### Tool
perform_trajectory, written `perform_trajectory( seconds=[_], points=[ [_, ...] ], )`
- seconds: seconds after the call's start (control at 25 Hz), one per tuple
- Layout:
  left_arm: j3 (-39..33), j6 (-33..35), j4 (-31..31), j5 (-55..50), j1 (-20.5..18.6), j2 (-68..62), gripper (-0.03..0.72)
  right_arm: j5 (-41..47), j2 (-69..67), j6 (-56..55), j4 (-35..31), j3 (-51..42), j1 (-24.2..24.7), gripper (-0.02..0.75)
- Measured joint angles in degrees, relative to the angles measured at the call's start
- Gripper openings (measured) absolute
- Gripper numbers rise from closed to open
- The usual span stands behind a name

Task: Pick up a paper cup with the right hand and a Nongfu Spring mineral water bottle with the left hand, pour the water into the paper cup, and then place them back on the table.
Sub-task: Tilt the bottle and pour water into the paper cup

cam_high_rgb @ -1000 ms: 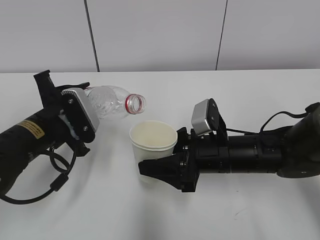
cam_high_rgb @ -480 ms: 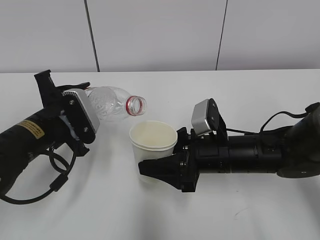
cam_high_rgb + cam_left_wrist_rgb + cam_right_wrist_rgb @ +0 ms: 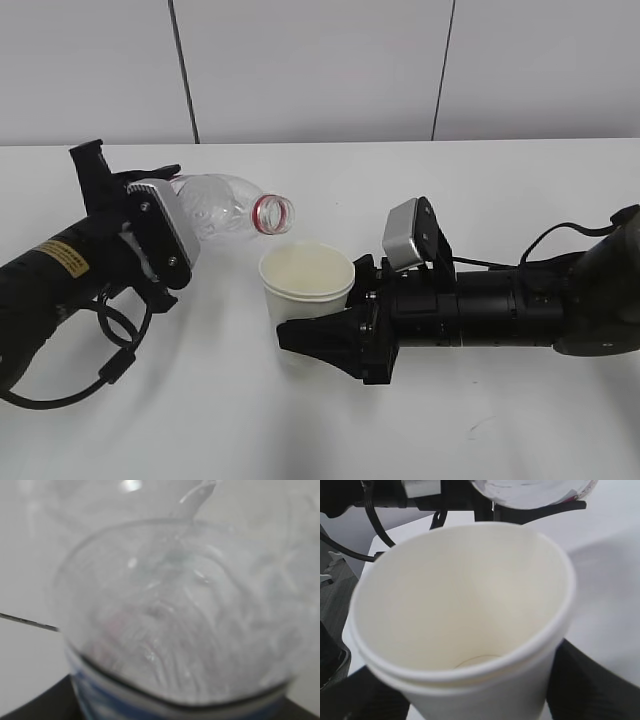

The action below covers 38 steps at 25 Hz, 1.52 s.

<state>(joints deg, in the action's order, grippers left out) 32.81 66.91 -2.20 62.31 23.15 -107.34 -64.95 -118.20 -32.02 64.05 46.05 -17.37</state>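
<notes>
Gripping the tilted bottle [image 3: 225, 206] in the left hand [image 3: 150, 235], mouth just above and behind the cup [image 3: 306, 290] clamped in the right hand [image 3: 325, 335], risks water spilling past the rim onto the table [image 3: 330, 440].

Clear bottle [image 3: 225, 208] tilted, open mouth above upright off-white cup [image 3: 306, 285].

**My two black arms**

My left hand [image 3: 70, 270] is matte black, with a yellow sticker [image 3: 62, 259] of dark print, a silver-grey wrist block [image 3: 165, 232] with small screws, and a looping black cable [image 3: 105, 355]. My right hand [image 3: 480, 310] is a ribbed black cylinder carrying a silver-grey block [image 3: 402, 234]; its claw [image 3: 315, 338] tapers to angular black fingers.
</notes>
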Motion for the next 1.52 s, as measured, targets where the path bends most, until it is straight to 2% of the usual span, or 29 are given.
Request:
perform_trajectory(
  seconds=[0.16, 0.6, 1.52],
  points=[
    [0.00, 6.33, -0.90, 0.00, 0.00, 0.00, 0.374, 0.00, 0.00, 0.00, 0.00, 0.00, 0.00, 0.529],
    [0.00, 13.82, -0.81, 0.72, 0.00, 0.00, 0.374, 1.66, 0.00, 0.00, 1.93, 0.00, 0.00, 0.529],
    [1.62, 16.44, -3.05, 0.78, 0.00, 0.00, 0.358, 3.60, 0.00, 0.11, 2.20, 0.00, 0.00, 0.528]
  ],
)
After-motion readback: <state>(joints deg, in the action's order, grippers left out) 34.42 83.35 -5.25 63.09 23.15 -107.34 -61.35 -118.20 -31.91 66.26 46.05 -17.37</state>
